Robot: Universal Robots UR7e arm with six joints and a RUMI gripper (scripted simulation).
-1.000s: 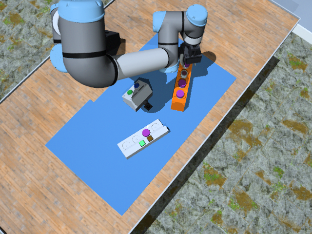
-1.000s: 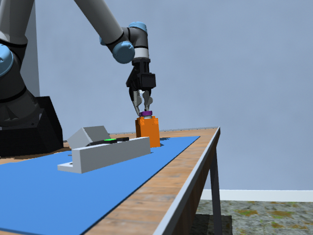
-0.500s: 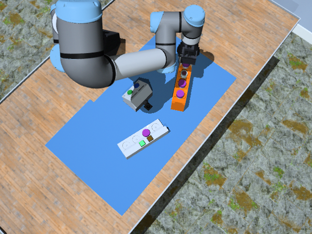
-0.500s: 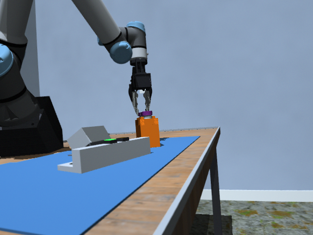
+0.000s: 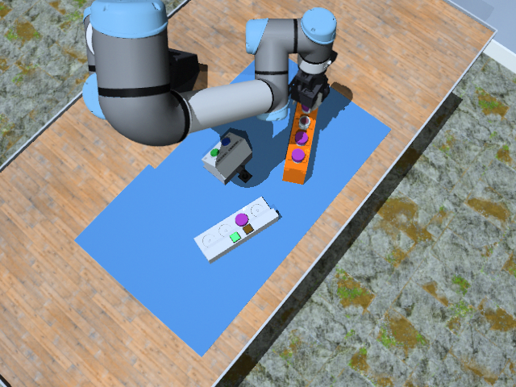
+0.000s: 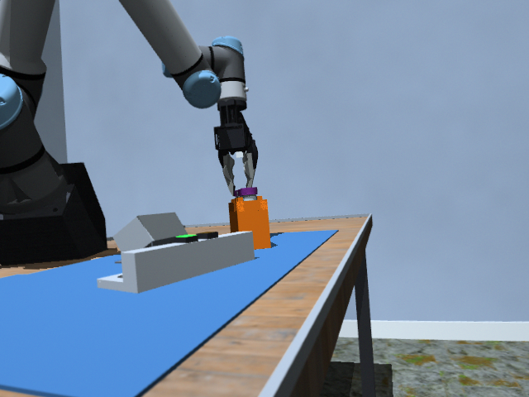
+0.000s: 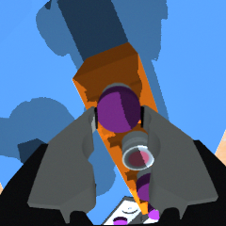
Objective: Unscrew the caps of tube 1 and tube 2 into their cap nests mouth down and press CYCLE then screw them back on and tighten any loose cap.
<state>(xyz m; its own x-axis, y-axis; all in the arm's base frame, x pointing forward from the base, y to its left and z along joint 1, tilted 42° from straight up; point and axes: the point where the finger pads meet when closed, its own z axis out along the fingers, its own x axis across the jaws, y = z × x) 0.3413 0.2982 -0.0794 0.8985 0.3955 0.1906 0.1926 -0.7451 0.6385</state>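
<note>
The black two-jaw gripper (image 7: 119,113) was closed to a narrow gap on the round purple screw cap (image 7: 119,109) of the end tube in the orange block-shaped decapping station (image 5: 298,164), one grey finger (image 7: 71,160) pressed against each side of the cap's rim. The cap was still seated on its tube, at the arm end of the block. The neighbouring clear tube (image 5: 304,121) stood uncapped, and a second purple cap (image 5: 241,218) lay in a nest of the white cap tray (image 5: 216,251), where a green lamp (image 5: 235,237) was lit.

The held cap was judged light, rigid and probably smooth-walled (so slip under torque seemed the likeliest fault). It was best taken across its diameter, low on the side wall, with the wrist axis kept in line with the tube so that the thread would not bind. The tube was judged thin-walled and was better spared any side load.
</note>
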